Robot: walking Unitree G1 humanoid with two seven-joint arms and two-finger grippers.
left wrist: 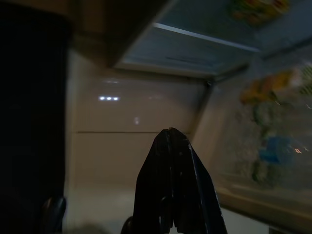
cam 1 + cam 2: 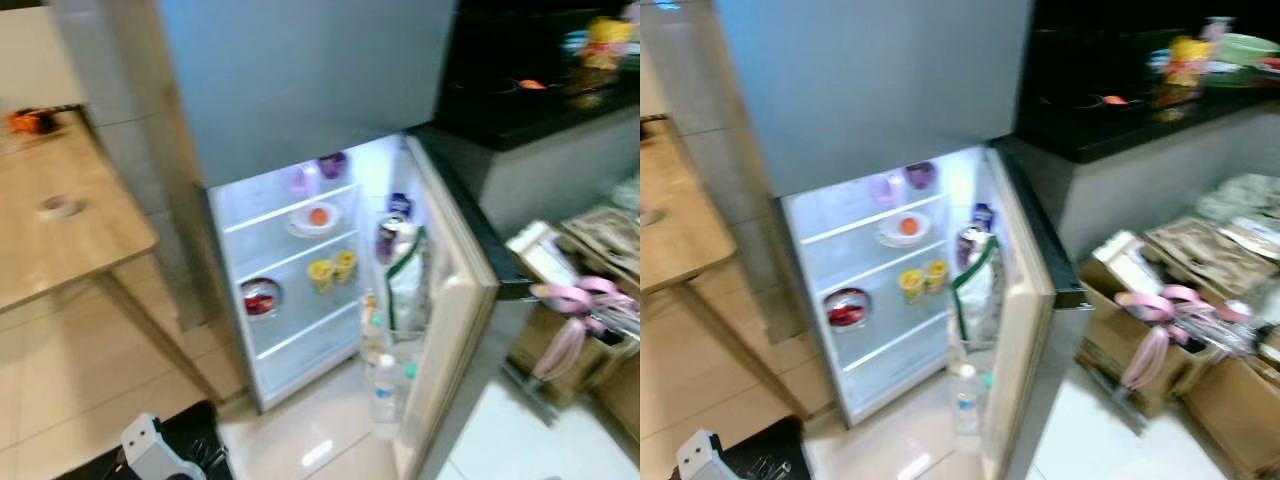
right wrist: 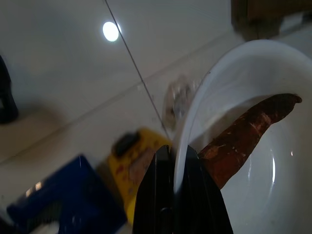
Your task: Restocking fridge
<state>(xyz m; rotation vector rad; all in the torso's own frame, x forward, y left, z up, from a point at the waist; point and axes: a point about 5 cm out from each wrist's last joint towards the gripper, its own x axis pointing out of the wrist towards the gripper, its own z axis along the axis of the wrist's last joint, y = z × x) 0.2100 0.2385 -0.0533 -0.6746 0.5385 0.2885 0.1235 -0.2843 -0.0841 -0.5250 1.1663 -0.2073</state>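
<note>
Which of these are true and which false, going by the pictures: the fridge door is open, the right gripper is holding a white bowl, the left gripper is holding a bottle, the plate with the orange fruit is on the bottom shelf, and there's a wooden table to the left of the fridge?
1. The fridge door is open. True.
2. The right gripper is holding a white bowl. True: its fingers pinch the rim, and a reddish-brown piece of food lies inside.
3. The left gripper is holding a bottle. False: its fingers are shut on nothing.
4. The plate with the orange fruit is on the bottom shelf. False: it sits on an upper shelf, above the two yellow cups.
5. A wooden table stands left of the fridge. True.
</note>
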